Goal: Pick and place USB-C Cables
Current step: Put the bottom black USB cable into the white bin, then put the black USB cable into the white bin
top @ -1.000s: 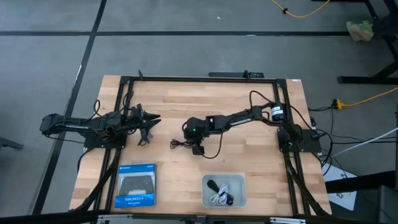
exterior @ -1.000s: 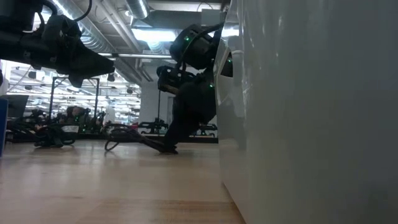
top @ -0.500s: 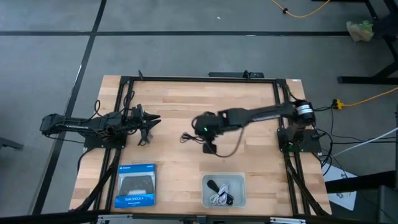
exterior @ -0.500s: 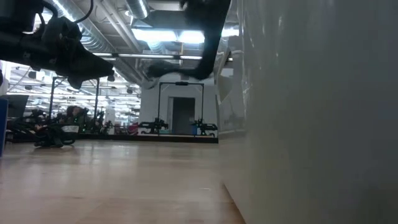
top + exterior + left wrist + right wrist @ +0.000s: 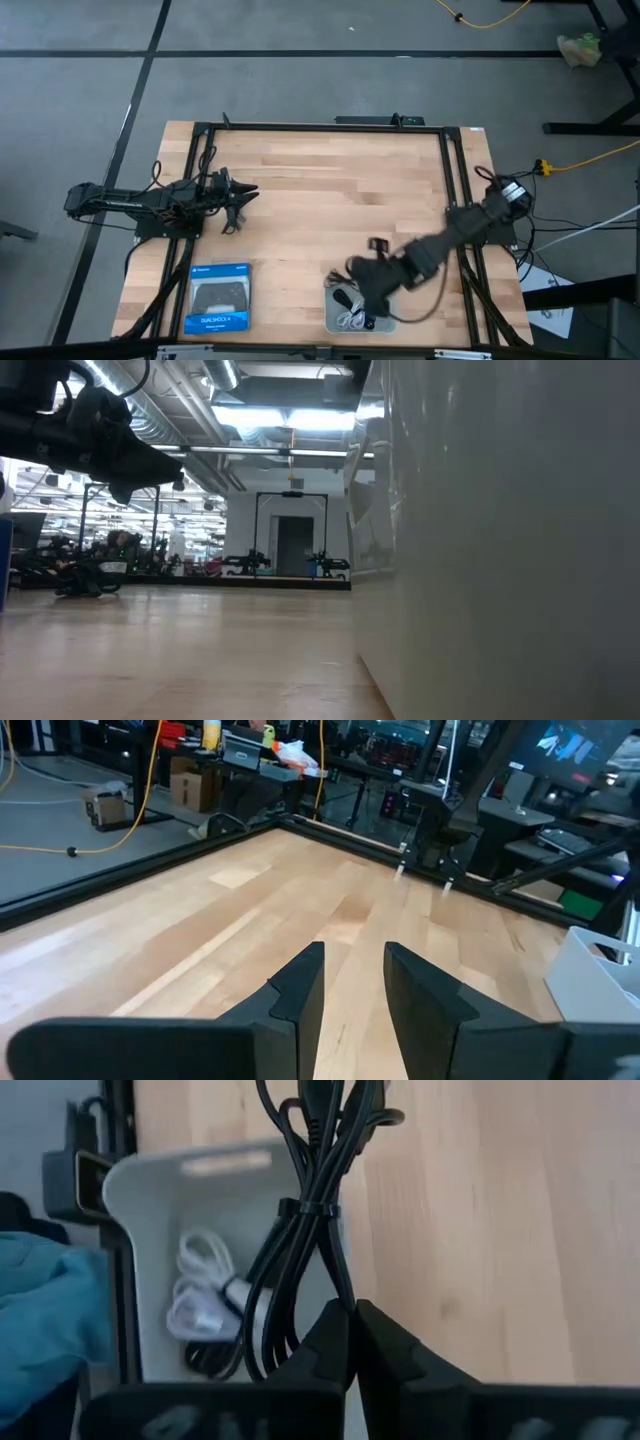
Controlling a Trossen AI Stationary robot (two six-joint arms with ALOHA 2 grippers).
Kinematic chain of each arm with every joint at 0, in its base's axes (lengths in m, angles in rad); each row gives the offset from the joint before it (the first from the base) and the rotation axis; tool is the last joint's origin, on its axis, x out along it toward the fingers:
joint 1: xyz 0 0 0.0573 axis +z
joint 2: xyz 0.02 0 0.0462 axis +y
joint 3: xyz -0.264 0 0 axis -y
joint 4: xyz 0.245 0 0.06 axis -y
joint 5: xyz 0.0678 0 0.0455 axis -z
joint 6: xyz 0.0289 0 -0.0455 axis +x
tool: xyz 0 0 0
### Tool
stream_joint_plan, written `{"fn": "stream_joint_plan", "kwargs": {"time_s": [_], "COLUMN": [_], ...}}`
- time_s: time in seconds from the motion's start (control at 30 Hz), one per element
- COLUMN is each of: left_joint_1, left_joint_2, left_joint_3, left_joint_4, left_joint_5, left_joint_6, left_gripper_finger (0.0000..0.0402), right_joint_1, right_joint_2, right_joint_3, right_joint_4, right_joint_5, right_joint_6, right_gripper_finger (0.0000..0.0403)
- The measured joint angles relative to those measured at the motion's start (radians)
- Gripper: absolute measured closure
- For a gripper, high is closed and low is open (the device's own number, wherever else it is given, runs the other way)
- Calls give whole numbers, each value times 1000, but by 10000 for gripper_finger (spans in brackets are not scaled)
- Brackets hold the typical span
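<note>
R pincer grips black cable — over tray.

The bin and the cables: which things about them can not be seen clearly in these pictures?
- High view: the right gripper covers part of the bin, so the number of cables inside cannot be counted.
- Right wrist view: the held black cable hangs before the bin, hiding part of the white cable; its lower end is hidden behind the fingers.
- Low view: a pale wall fills the right side, hiding the right arm.
- Left wrist view: only a bin corner shows, cut by the edge.
</note>
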Motion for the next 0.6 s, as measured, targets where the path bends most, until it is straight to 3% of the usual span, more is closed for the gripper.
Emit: {"fn": "stream_joint_plan", "kwargs": {"time_s": [0.13, 0.33, 0.6], "left_joint_1": [0, 0, 0], "left_joint_2": [0, 0, 0], "left_joint_3": [0, 0, 0], "left_joint_4": [-1, -1, -1], "left_joint_5": [0, -1, -1], "left_joint_6": [0, -1, -1], "left_gripper_finger": [302, 302, 302], "right_joint_1": [91, 145, 155], "right_joint_2": [0, 4, 5], "right_joint_3": [0, -16, -67], "right_joint_4": [-58, -57, -30], "right_joint_5": [41, 52, 1], "right_joint_6": [146, 222, 266], "right_gripper_finger": [394, 391, 305]}}
